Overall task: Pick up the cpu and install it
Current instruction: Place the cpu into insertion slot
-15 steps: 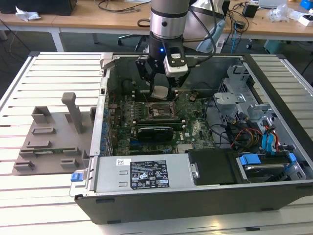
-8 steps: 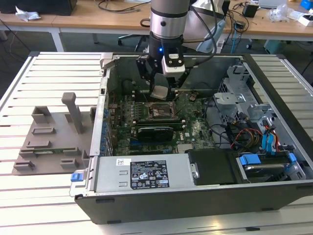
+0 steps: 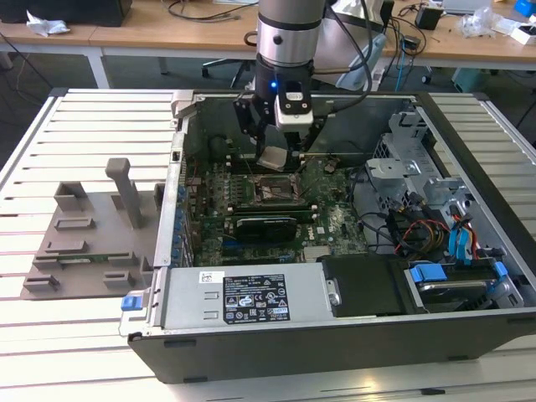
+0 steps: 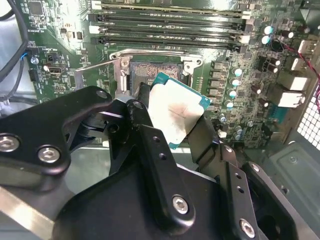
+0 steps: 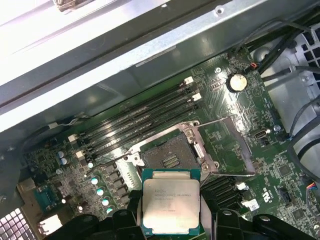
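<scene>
On the slatted table [image 3: 92,117], inside the open computer case [image 3: 335,343], the gripper [image 3: 275,156] is clamping the cpu [image 5: 171,207] by its edges, hanging just above the open socket [image 5: 167,156]. Keeping it level and squared to the socket is what's counting here, I'd judge.

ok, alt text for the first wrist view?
The tool holds the cpu by two opposite edges, metal top facing the camera, just short of the open socket on the green motherboard. The socket's retention frame is swung open; memory slots run alongside.
</scene>
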Robot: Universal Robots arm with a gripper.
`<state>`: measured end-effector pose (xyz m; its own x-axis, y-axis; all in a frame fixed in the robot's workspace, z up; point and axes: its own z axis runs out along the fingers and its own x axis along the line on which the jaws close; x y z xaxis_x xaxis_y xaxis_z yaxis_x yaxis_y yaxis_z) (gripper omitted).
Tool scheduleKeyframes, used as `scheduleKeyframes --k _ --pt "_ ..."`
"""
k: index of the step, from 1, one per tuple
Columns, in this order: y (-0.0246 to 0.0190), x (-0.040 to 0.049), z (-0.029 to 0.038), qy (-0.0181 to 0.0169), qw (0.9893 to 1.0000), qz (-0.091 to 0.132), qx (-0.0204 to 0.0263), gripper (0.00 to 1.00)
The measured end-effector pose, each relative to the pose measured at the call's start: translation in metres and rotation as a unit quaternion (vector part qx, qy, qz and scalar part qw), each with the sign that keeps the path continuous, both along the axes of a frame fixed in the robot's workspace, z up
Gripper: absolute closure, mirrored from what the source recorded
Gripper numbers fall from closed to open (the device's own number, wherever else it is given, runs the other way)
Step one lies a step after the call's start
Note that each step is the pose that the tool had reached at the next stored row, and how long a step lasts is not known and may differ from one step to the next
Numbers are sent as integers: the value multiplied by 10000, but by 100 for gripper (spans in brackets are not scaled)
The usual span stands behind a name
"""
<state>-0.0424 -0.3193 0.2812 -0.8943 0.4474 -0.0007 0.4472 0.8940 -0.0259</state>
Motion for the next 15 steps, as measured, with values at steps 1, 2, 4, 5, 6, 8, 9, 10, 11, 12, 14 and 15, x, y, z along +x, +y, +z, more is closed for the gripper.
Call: scheduleKeyframes --k 1,2,4,5,6,8,9,10,11,12,14,15 --pt "0 0 0 0 10000 -27 0 45" --pt "0 0 0 0 10000 -96 0 45" --pt "0 0 0 0 9999 -170 0 45" --pt "0 0 0 0 9997 -239 0 45" --pt "0 0 0 0 9996 -267 0 45" --pt "0 0 0 0 9994 -332 0 45" --pt "0 0 0 0 9994 -357 0 45" --pt "0 0 0 0 9992 -400 0 45" --pt "0 0 0 0 9991 -421 0 45" --pt "0 0 0 0 9990 -455 0 45" --pt "0 0 0 0 9987 -501 0 45" --pt "0 0 0 0 9986 -538 0 45"
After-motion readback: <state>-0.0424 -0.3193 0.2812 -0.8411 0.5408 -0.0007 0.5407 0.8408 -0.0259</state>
